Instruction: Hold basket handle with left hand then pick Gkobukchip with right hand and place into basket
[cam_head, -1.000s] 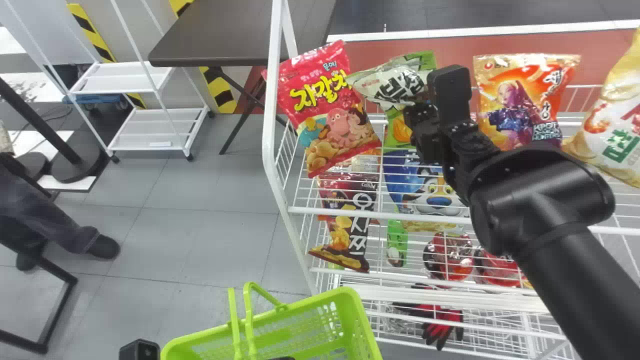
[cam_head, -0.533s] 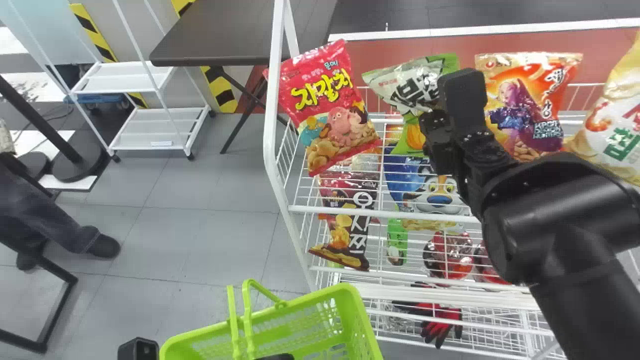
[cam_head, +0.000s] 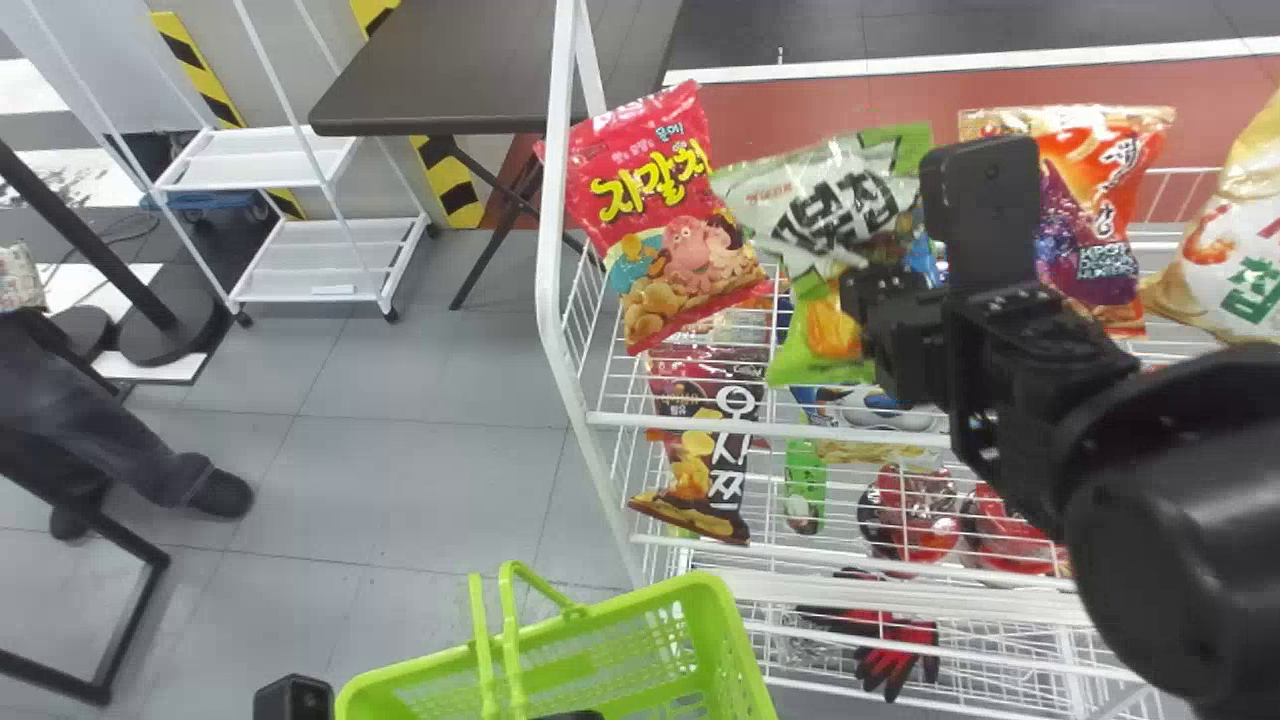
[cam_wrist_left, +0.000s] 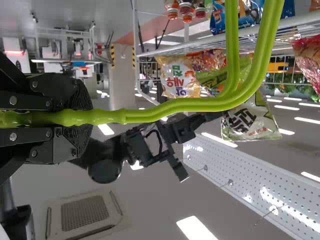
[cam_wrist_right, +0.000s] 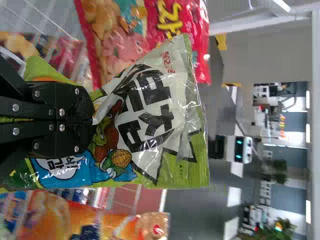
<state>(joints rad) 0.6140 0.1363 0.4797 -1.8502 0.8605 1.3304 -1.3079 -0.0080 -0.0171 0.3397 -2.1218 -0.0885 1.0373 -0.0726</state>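
Right claw (cam_head: 868, 300) tight on the Gkobukchip (cam_head: 840, 205), arm (cam_head: 1180, 530) aslant in front of the wire rack (cam_head: 551, 250)

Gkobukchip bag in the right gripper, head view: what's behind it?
Above the Gkobukchip bag, a red panel. Below, part of a blue bag on the white rack, its top covered. Can't tell what else is hidden.

Head view looks down on Gkobukchip (cam_head: 825, 205), right wrist view from close.

Basket (cam_head: 742, 655) cut off by bottom edge (head view), yellow-white bag (cam_head: 1222, 262) by right.
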